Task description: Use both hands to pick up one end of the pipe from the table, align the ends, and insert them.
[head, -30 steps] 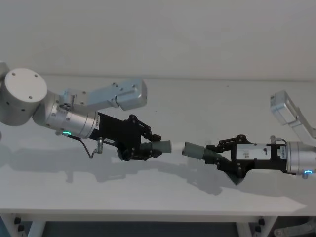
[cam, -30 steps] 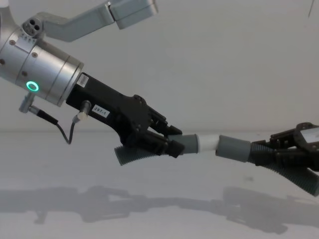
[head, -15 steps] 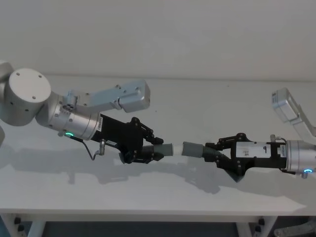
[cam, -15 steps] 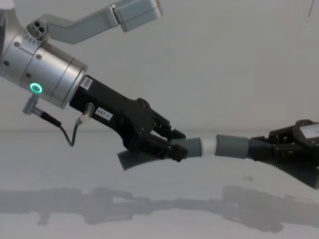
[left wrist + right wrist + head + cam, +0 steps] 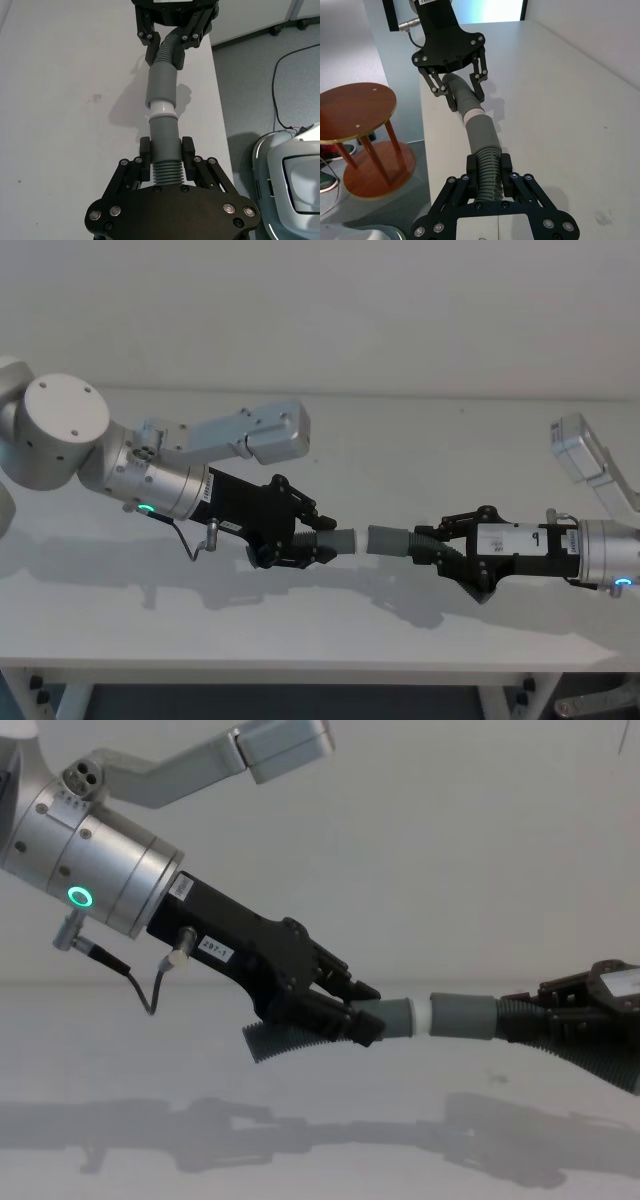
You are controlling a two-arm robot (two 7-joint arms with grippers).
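Observation:
Both pipe pieces hang in the air above the white table (image 5: 400, 440), end to end in one line. My left gripper (image 5: 303, 539) is shut on the smooth grey cuff of the left pipe piece (image 5: 340, 541). Its white tip (image 5: 423, 1017) meets the mouth of the wider grey cuff (image 5: 462, 1017), with a narrow white band left showing. My right gripper (image 5: 445, 548) is shut on the ribbed part of that right pipe piece (image 5: 388, 539). In the left wrist view the white tip (image 5: 162, 107) sits between the two cuffs. The right wrist view shows the wide cuff (image 5: 482, 132) against the tip (image 5: 471, 113).
The bent ribbed tail (image 5: 285, 1040) of the left piece sticks out below my left gripper. Shadows of both arms fall on the table (image 5: 320, 1140) underneath. A round wooden stool (image 5: 357, 107) stands on the floor beyond the table's edge.
The two cuffs have come closer together, and less of the white tip shows between them. Both pieces have levelled into a straighter line. Both grips have held.

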